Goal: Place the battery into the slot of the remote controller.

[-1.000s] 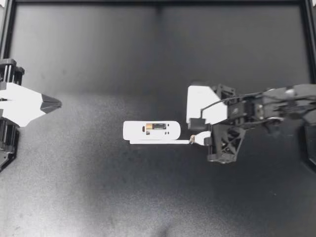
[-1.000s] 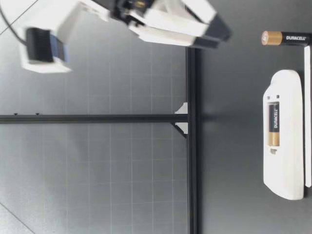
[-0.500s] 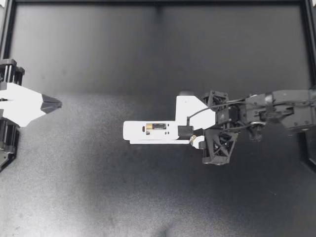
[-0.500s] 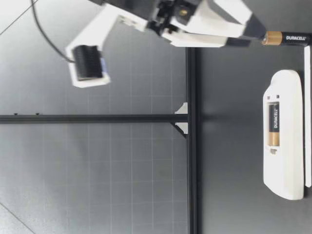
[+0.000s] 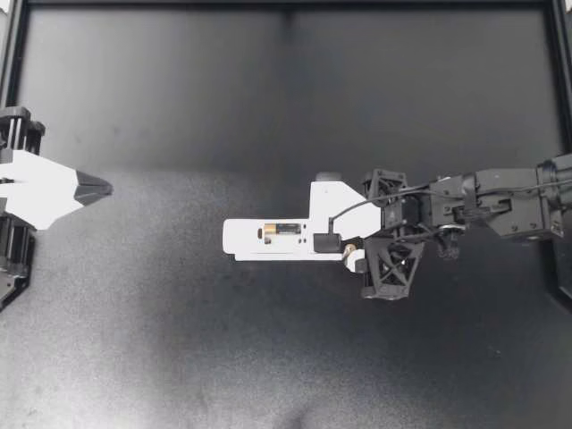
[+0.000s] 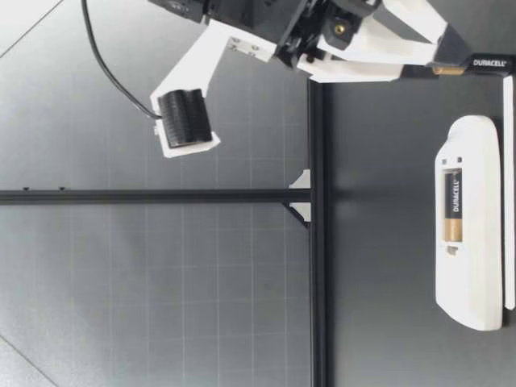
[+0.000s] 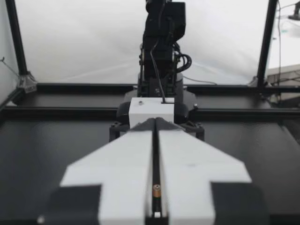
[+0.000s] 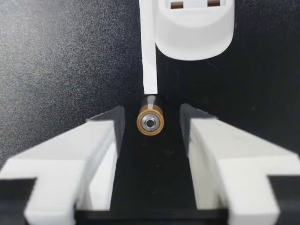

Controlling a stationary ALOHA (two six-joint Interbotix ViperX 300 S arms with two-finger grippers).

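The loose battery (image 8: pixel 150 121) lies on the counter (image 5: pixel 179 340) just right of the remote (image 5: pixel 255 239), at a white strip's (image 8: pixel 149 47) end. The right jaws stand open around it, touching neither side. Another battery (image 5: pixel 286 230) sits in the remote's slot. The left jaws, far left, are closed, empty.
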